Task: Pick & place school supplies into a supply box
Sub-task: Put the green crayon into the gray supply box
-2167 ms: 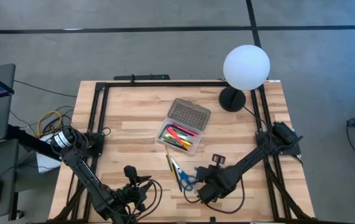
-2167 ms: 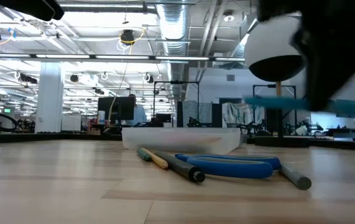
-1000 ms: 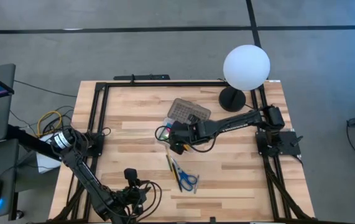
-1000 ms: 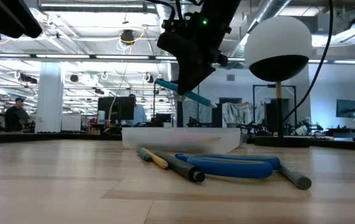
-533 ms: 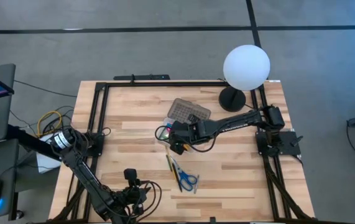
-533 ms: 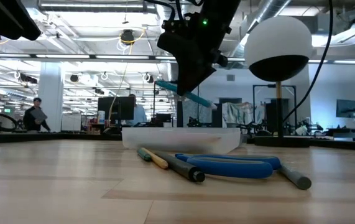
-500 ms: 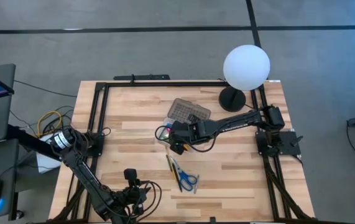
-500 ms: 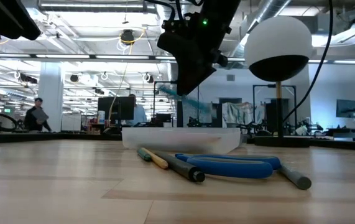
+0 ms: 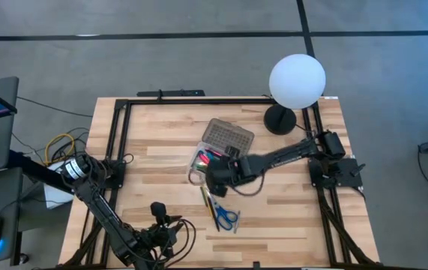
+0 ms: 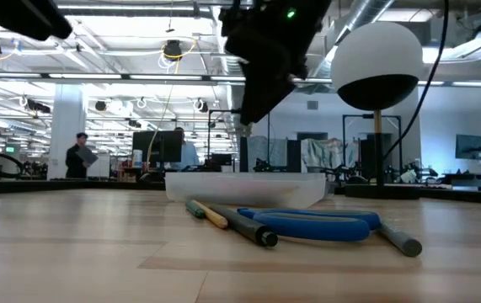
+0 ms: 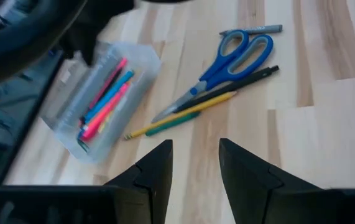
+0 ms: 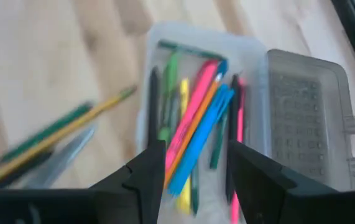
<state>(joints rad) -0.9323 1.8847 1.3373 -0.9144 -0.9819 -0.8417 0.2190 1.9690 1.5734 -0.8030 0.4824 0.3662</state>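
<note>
Bench (image 9: 154,161): pale wood slats inside a black frame. White globe lamp (image 9: 297,80) at the far corner on the right arm's side.

Supply box (image 12: 252,59): directly under the right claw (image 12: 196,163), lid swung flat beside the tray. Light, thin-walled plastic, likely to skid if nudged.

Right claw hangs above the open tray, fingers apart, nothing between them. Left claw (image 11: 194,163) waits at the near bench edge, fingers apart, empty.

Pens in tray (image 12: 197,127): pink, blue, green, yellow, below the right claw.

Loose items just nearside of the right claw: scissors (image 11: 227,59), black pen (image 11: 236,84), yellow pencil (image 11: 180,116). All light, stiff and slick; thin shafts roll. Judgement: pinch each mid-shaft, across its length; take the scissors at the pivot.
</note>
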